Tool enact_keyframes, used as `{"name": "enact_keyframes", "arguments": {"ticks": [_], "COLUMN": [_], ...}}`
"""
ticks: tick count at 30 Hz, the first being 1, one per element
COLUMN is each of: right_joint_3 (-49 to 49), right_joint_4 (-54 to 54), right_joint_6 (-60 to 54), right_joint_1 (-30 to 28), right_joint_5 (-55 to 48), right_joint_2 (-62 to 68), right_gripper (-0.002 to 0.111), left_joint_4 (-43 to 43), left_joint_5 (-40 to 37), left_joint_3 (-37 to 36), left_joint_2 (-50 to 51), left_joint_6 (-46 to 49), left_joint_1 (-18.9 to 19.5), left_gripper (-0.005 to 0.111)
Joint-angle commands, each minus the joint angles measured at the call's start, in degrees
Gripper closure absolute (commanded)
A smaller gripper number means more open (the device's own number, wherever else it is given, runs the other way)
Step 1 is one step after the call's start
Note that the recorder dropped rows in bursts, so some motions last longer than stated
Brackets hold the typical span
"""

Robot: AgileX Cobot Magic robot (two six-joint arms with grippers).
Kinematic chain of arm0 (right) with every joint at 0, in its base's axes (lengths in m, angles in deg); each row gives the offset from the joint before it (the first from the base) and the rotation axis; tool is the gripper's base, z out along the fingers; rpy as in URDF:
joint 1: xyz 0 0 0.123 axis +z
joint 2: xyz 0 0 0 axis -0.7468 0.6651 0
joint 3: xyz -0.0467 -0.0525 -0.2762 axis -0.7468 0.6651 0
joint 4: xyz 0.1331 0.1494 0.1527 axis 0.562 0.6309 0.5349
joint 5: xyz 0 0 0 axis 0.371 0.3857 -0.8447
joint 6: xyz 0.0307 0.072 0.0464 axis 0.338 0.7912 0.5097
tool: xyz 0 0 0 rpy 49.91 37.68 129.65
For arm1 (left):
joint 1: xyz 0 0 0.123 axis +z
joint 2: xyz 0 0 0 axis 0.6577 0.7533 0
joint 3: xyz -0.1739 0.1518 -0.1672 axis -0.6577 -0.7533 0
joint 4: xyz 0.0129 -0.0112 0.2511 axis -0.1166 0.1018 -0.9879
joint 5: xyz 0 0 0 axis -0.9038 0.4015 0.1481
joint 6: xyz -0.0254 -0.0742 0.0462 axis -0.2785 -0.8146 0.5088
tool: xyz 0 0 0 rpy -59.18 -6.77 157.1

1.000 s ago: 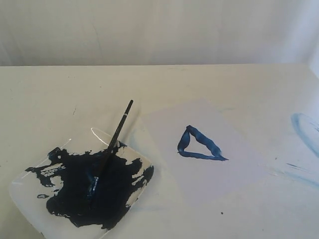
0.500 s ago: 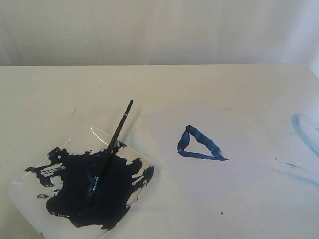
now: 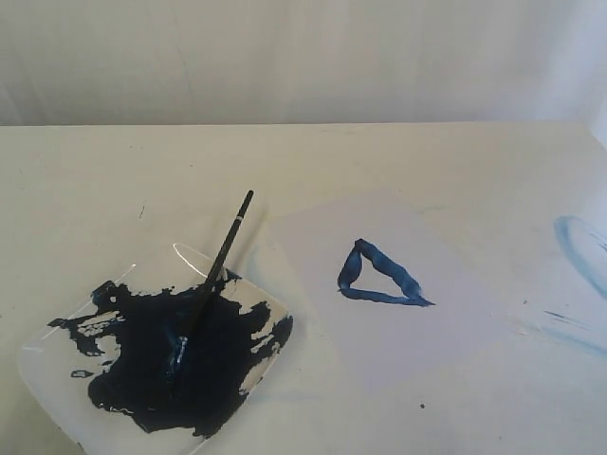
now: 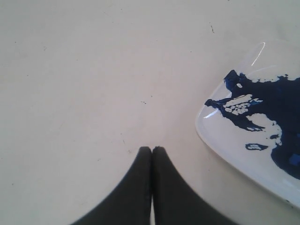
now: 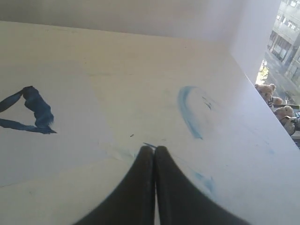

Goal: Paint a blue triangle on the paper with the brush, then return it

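Both closed, empty: left tool (image 4: 152,149), right tool (image 5: 154,148); brush (image 3: 224,254) rests on plate (image 3: 45,368); blue triangle (image 3: 387,269) on paper (image 3: 427,332).

The triangle (image 3: 387,268) is a mid-blue outline, darker where its strokes overlap, with a bare pale centre. The paper (image 3: 427,332) is plain, pale bluish-white, a shade lighter than the cream table (image 3: 285,161). The brush (image 3: 223,248) has a black handle; its tip is hard to tell from the paint around it. The puddle (image 3: 171,365) is dark navy, nearly black, ragged-edged with pale gaps. It lies on a clear plate (image 3: 43,379) with white glints. Faint light-blue curved smears (image 3: 572,242) mark the table. The wall (image 3: 285,57) is plain off-white. The left gripper (image 4: 152,150) and right gripper (image 5: 154,149) are matte black.
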State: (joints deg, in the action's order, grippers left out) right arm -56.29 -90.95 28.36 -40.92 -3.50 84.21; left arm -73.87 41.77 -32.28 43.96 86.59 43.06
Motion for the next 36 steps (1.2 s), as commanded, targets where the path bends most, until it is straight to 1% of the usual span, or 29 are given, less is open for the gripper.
{"name": "enact_keyframes", "arguments": {"ticks": [1,6,36], "right_joint_3": [0.1,0.1,0.1], "right_joint_4": [3.0,7.8,7.8], "right_joint_6": [-0.3,-3.4,-3.3], "right_joint_1": [-0.4,-0.4,-0.4], "right_joint_5": [0.5,0.5,0.5], "right_joint_2": [0.0,0.0,0.0], "right_gripper": [0.108,0.108,0.108], "left_joint_4": [0.3,0.3,0.3], "left_joint_5": [0.1,0.1,0.1], "left_joint_3": [-0.1,-0.1,-0.1], "left_joint_2": [-0.3,-0.3,-0.3], "left_joint_6": [-0.1,-0.1,-0.1], "left_joint_1": [0.1,0.1,0.1], "left_gripper": [0.107,0.107,0.107]}}
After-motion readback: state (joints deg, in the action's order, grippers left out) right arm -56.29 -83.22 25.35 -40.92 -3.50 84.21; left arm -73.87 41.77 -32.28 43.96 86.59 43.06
